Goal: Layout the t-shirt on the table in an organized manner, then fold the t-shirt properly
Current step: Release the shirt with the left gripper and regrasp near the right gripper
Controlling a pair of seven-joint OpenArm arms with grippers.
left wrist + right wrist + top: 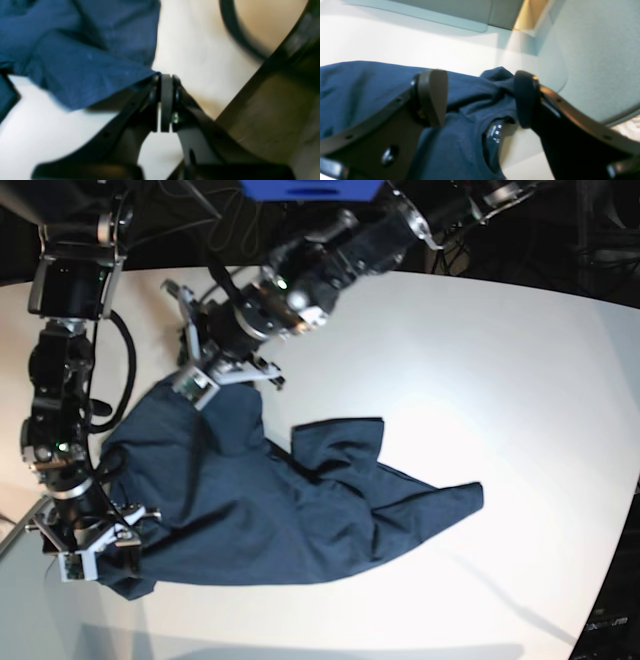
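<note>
Navy cloth, the t-shirt (290, 510) lies crumpled on the white counter (480, 360), its bulk bunched toward the side where both arms work and a narrower part tapering away toward the open middle of the counter. The shirt's long axis runs roughly from the right claw (95, 550) at the near corner out to that far tapering tip.

In the base view the left claw (205, 375) sits at the shirt's far upper corner; the left wrist view shows its pads pressed together with a peak of blue fabric pinched between them, the cloth pulled taut from that point. The right claw stands with its pads (432, 97) wide apart, straddling a raised fold beside the neckline and its printed label (495, 132), holding nothing.

So the shirt stretches between the two claws along one edge, with everything else trailing away from both. Spreading it likely depends on the right claw closing on the cloth directly beneath it, since it is the nearer one to the collar.
</note>
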